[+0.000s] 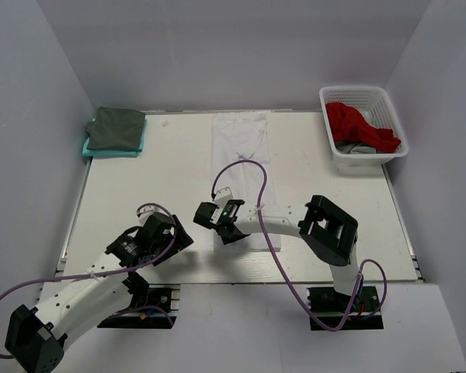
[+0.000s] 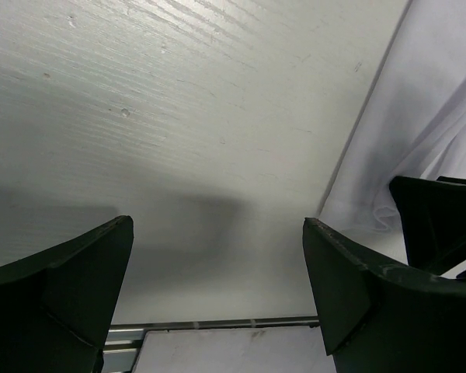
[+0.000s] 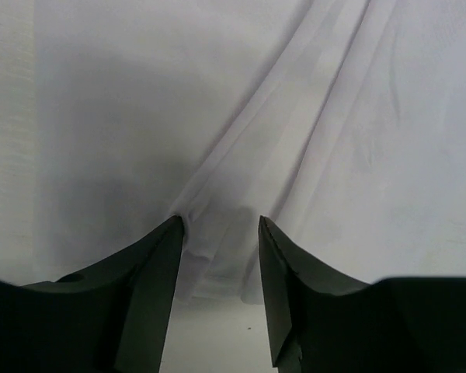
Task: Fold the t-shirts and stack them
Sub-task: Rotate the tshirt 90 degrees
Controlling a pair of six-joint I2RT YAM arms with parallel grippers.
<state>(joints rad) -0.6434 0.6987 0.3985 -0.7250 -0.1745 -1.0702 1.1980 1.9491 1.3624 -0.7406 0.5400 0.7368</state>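
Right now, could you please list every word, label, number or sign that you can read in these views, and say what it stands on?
There are none: the white t-shirt, the white lattice basket and the table show no legible writing in any view.

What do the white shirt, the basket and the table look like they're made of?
White shirt: thin, matte cloth, likely; it lies in soft creases. Basket: white plastic, seemingly; moulded lattice walls. Table: white-painted wood or laminate, matte; faint grain lines show.
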